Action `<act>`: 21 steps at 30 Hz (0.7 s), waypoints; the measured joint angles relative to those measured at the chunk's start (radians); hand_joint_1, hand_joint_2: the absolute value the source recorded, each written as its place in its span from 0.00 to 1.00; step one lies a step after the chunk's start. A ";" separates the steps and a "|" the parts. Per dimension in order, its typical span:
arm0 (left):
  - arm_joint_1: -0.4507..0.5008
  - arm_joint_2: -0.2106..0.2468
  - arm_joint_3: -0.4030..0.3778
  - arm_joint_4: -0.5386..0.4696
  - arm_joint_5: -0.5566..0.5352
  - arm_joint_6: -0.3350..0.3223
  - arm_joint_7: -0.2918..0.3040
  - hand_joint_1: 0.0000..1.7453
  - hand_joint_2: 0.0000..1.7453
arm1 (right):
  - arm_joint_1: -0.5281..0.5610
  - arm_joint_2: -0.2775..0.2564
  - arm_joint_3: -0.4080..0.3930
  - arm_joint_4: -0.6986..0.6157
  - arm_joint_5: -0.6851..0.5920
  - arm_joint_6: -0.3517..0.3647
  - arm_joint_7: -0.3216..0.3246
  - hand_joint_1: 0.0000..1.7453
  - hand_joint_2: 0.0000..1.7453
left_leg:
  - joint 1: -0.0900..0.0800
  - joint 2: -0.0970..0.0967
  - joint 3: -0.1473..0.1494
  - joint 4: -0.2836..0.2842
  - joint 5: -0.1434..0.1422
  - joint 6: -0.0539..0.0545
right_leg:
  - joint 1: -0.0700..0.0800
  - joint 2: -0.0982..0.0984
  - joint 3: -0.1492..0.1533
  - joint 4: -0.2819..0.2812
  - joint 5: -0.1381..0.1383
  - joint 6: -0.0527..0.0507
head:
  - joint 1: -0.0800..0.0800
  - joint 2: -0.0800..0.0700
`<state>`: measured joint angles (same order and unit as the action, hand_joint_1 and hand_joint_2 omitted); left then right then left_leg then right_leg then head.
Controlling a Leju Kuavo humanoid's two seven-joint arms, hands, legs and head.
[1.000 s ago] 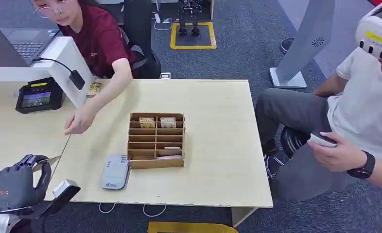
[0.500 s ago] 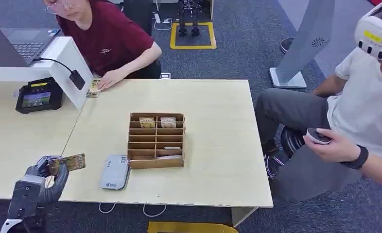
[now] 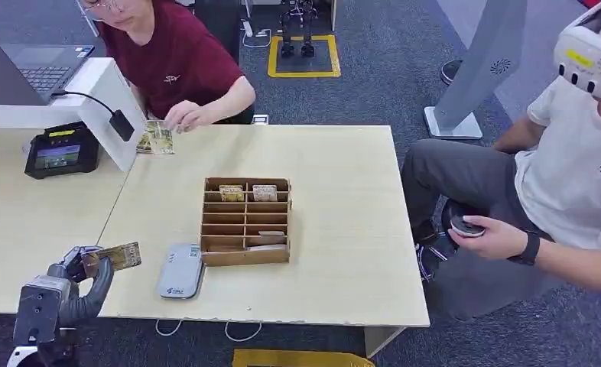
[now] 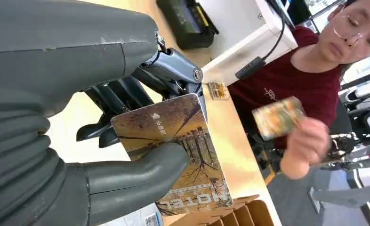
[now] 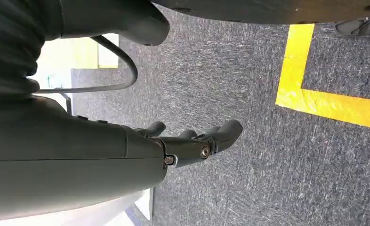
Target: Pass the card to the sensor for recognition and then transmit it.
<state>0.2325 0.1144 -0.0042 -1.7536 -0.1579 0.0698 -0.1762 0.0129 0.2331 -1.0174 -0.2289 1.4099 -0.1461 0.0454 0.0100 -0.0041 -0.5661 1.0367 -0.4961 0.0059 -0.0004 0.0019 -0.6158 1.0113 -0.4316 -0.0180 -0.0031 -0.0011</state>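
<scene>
Glossy and rectangular, the card carries a brown autumn-tree print and is pinched between the thick grey thumb and the darker fingers of the left hand, which hovers at the near left edge of the pale wooden table. In the left wrist view the card sticks out past the thumb, its printed face towards the camera.

Just beyond the card's free end lies a flat grey rounded sensor, resting on the table. Touching the sensor's far side stands an open plywood organiser split into shallow slots; its two rearmost compartments each hold a small stack of patterned cards, and a lower slot holds a pale flat item, too small to tell.

Further off from the left hand, a person in a dark red shirt holds another patterned card at the table's far edge. A black terminal sits on the adjoining desk.

The right hand hangs over rough grey carpet marked with yellow tape, fingers loosely extended, holding nothing.
</scene>
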 joint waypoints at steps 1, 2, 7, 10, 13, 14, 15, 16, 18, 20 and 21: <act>0.000 -0.005 0.000 0.000 -0.001 0.007 0.003 1.00 1.00 | 0.000 0.000 0.000 0.000 0.000 -0.001 0.002 0.00 1.00 | 0.000 0.000 0.000 0.000 0.000 0.000 | 0.000 0.000 0.000 0.000 0.000 0.000 | 0.000 0.000; 0.000 -0.011 0.000 0.001 -0.011 0.019 0.011 1.00 1.00 | -0.001 0.001 0.000 0.000 0.001 -0.002 0.004 0.00 1.00 | 0.000 0.000 0.000 0.000 0.000 0.000 | 0.000 0.000 0.000 0.000 0.000 0.000 | 0.000 0.000; -0.009 -0.043 -0.018 0.040 -0.134 0.128 0.042 1.00 1.00 | -0.006 0.008 0.000 0.000 0.017 -0.018 0.013 0.00 1.00 | 0.000 0.000 0.000 0.000 0.000 0.000 | 0.000 0.000 0.000 0.000 0.000 0.000 | 0.000 0.000; -0.030 -0.073 -0.030 0.098 -0.173 0.189 0.054 1.00 1.00 | -0.011 0.016 0.000 0.000 0.030 -0.030 0.034 0.00 1.00 | 0.000 0.000 0.000 0.000 0.000 0.000 | 0.000 0.000 0.000 0.000 0.000 0.000 | 0.000 0.000; -0.054 -0.100 -0.044 0.164 -0.177 0.218 0.060 1.00 1.00 | -0.013 0.016 0.005 0.000 0.038 -0.032 0.042 0.00 1.00 | 0.000 0.000 0.000 0.000 0.000 0.000 | 0.000 0.000 0.000 0.000 0.000 0.000 | 0.000 0.000; -0.062 -0.109 -0.045 0.185 -0.177 0.222 0.060 1.00 1.00 | -0.013 0.016 0.007 0.000 0.040 -0.033 0.042 0.00 1.00 | 0.000 0.000 0.000 0.000 0.000 0.000 | 0.000 0.000 0.000 0.000 0.000 0.000 | 0.000 0.000; -0.069 -0.117 -0.046 0.204 -0.176 0.227 0.060 1.00 1.00 | -0.013 0.016 0.009 0.000 0.042 -0.033 0.043 0.00 1.00 | 0.000 0.000 0.000 0.000 0.000 0.000 | 0.000 0.000 0.000 0.000 0.000 0.000 | 0.000 0.000; -0.076 -0.124 -0.046 0.220 -0.174 0.232 0.060 1.00 1.00 | -0.013 0.016 0.010 0.001 0.042 -0.033 0.043 0.00 1.00 | 0.000 0.000 0.000 0.000 0.000 0.000 | 0.000 0.000 0.000 0.000 0.000 0.000 | 0.000 0.000; -0.086 -0.132 -0.047 0.243 -0.172 0.238 0.060 1.00 1.00 | -0.013 0.016 0.013 0.001 0.043 -0.033 0.043 0.00 1.00 | 0.000 0.000 0.000 0.000 0.000 0.000 | 0.000 0.000 0.000 0.000 0.000 0.000 | 0.000 0.000; -0.100 -0.140 -0.047 0.269 -0.167 0.248 0.059 1.00 1.00 | -0.013 0.016 0.016 0.001 0.046 -0.033 0.045 0.00 1.00 | 0.000 0.000 0.000 0.000 0.000 0.000 | 0.000 0.000 0.000 0.000 0.000 0.000 | 0.000 0.000; -0.106 -0.145 -0.047 0.282 -0.167 0.254 0.059 1.00 1.00 | -0.013 0.016 0.017 0.001 0.048 -0.033 0.046 0.00 1.00 | 0.000 0.000 0.000 0.000 0.000 0.000 | 0.000 0.000 0.000 0.000 0.000 0.000 | 0.000 0.000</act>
<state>0.1265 -0.0309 -0.0507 -1.4714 -0.3254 0.3242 -0.1171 -0.0002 0.2495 -1.0003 -0.2277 1.4580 -0.1793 0.0915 0.0099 -0.0041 -0.5660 1.0369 -0.4961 0.0060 -0.0004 0.0022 -0.6162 1.0110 -0.4312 -0.0178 -0.0030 -0.0011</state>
